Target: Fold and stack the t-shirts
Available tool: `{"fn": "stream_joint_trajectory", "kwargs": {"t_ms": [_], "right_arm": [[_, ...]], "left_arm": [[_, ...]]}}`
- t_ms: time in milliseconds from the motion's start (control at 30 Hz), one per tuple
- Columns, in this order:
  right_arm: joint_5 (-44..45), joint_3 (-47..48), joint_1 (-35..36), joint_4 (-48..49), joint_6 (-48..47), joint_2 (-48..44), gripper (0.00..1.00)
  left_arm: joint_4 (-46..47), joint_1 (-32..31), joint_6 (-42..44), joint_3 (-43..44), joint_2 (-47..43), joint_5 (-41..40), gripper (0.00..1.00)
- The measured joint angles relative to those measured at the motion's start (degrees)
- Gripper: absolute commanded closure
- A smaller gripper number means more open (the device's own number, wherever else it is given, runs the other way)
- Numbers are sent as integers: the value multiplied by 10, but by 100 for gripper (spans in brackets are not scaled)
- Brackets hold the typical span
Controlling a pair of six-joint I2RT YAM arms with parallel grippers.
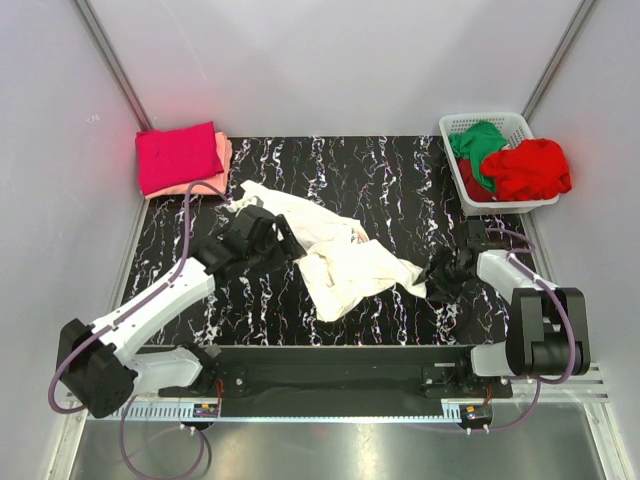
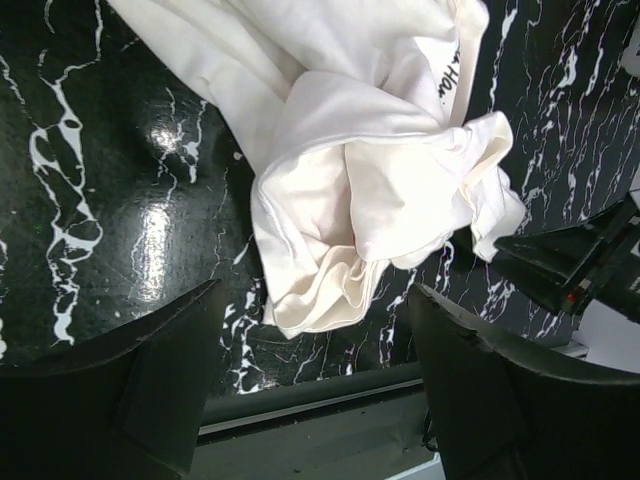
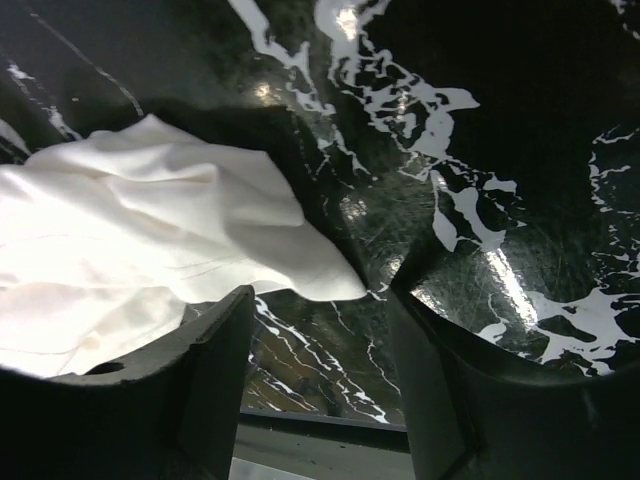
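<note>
White tee (image 1: 335, 262) lies crumpled on the marbled table (image 1: 400, 180). Left gripper (image 1: 290, 240) hovers spread over its bunched left part, right gripper (image 1: 434, 280) spread beside its right corner, nothing pinched. Best now: 2 clean corner pinches, then stretch flat.

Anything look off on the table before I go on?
The white tee lies bunched in a twisted diagonal heap mid-table, not spread flat. The red tee spills over the right rim of the basket. The folded stack at far left looks tidy.
</note>
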Motion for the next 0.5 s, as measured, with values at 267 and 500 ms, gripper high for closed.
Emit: {"fn": "stream_joint_trajectory", "kwargs": {"t_ms": [267,500], "right_arm": [[8,-10,39,29,12,11,42],[3,4,52,47,21,43,70]], "left_arm": [[0,24,3,-48,-51,-2,22],[-2,46,14,-64,-58,-2,22]]}}
